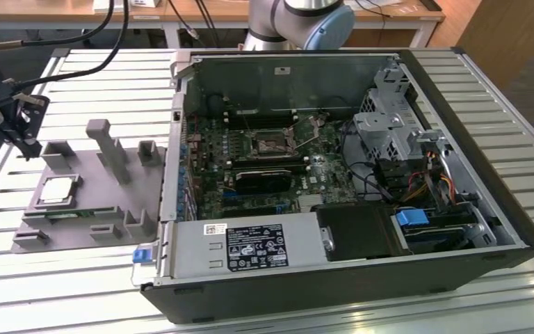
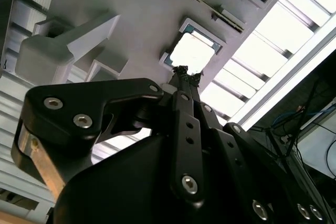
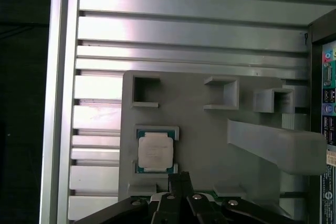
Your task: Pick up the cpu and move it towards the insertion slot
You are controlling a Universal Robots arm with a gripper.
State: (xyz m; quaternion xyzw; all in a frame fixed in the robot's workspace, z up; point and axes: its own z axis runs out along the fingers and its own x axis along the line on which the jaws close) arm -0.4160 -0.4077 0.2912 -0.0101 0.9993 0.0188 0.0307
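- Table: slatted metal, bare at left and right, carrying everything below.
- Case: black tower lying open on its side at centre and right. Its near wall and a labelled grey box hide the near edge of the board.
- Tray: grey plastic with raised blocks, left of the case and just beside it.
- Cpu: lies flat in a square recess at the tray's left. Its top is silvery, and glare washes it out in the second wrist view.
- Gripper: black, fingers pressed together and holding nothing. It hangs over the tray's left part, about over the cpu. In the exterior view the picture's left edge partly cuts it off.
- Board: green, on the case floor, part-covered by cables at right.
- Slot: dark square in a shiny bracket on the board's far half, well apart from the cpu. The lever is hard to make out.
- Arm base: far centre, cut off at the top.
- Desks: wooden, beyond the table.
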